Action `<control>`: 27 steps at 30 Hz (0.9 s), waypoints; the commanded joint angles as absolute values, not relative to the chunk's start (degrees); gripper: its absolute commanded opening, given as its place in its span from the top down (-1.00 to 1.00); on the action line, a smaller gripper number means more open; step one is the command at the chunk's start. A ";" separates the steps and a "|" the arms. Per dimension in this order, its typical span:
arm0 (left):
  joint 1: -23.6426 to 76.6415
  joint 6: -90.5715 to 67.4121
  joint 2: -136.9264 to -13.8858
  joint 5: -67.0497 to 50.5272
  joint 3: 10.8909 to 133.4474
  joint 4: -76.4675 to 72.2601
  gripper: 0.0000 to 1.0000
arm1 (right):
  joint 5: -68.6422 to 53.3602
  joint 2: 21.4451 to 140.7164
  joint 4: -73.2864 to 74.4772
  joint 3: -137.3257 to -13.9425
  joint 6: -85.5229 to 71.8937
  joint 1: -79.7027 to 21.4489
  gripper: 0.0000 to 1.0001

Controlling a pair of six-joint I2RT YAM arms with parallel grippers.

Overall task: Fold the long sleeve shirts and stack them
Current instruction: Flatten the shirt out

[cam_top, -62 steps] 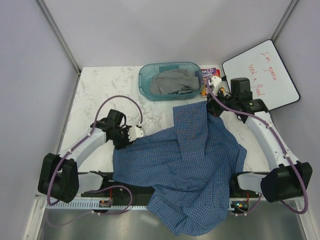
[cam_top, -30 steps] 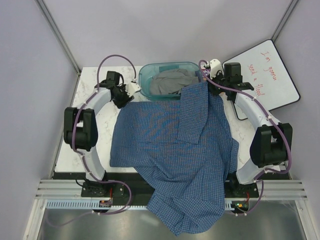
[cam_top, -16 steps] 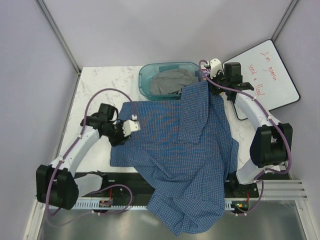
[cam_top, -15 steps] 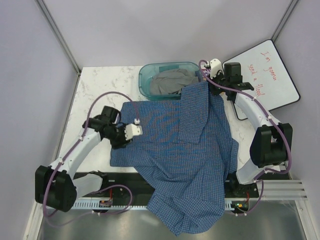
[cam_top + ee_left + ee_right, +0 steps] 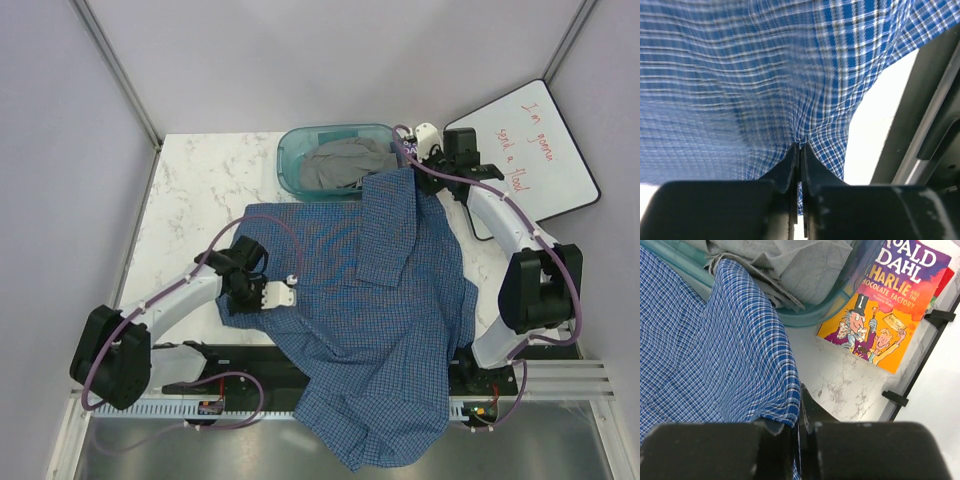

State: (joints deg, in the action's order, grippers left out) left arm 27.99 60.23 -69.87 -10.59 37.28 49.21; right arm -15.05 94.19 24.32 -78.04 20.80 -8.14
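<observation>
On the table (image 5: 190,190), top view: shirt (image 5: 370,320) lay spread out, its near part hanging over the front edge. Left gripper (image 5: 285,292) sat at its left edge, right gripper (image 5: 415,155) at its far corner beside the tub (image 5: 288,165) of grey cloth (image 5: 340,162). Left wrist: jaws closed, pinching a fold of shirt. Right wrist: jaws closed on the shirt's hem, near a book (image 5: 890,305).
</observation>
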 commanded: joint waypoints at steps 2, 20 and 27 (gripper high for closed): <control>27.51 63.10 -71.18 -13.18 48.59 51.94 0.97 | -13.62 95.71 25.58 -82.88 22.32 -8.53 0.89; 17.06 61.52 -94.09 -18.36 74.01 47.10 0.04 | -13.62 96.33 26.10 -84.02 22.41 -8.61 0.92; 16.61 66.88 -75.08 -21.36 57.59 57.22 0.16 | -13.71 96.42 25.93 -83.59 22.24 -8.61 0.93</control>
